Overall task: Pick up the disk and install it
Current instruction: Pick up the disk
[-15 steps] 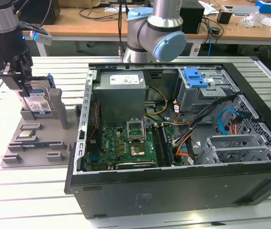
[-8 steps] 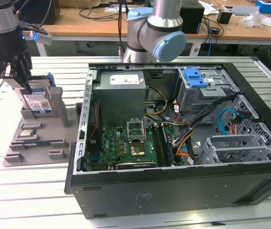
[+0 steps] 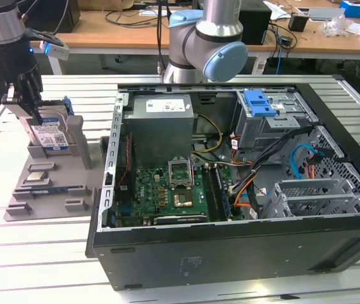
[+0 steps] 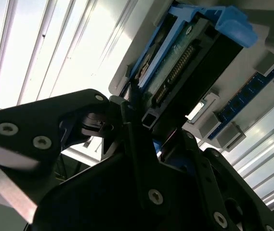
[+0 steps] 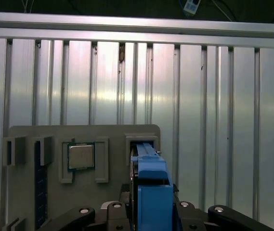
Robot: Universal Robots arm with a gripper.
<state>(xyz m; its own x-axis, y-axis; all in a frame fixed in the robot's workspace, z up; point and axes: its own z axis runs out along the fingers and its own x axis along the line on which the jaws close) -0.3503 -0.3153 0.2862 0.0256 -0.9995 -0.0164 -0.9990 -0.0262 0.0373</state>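
The disk (image 3: 52, 136) stands upright in a slot of the grey holder (image 3: 72, 168) at the exterior view's left, its blue-and-white label facing out and blue carrier around it. My gripper (image 3: 33, 113) has come down on its top edge and is shut on the disk, one finger on each flat side. The first wrist view has the blue carrier of the disk (image 5: 153, 187) squeezed between the black fingers (image 5: 112, 209). In the second wrist view the disk (image 4: 185, 62) shows its connector edge, with a fingertip (image 4: 127, 108) against its side.
An open computer case (image 3: 331, 247) lies to the exterior view's right of the holder, with a motherboard (image 3: 167, 190), cables and a drive bay holding a bare blue bracket (image 3: 260, 103). A small square chip (image 3: 37, 176) sits in the holder. The arm's base (image 3: 205, 38) stands behind the case.
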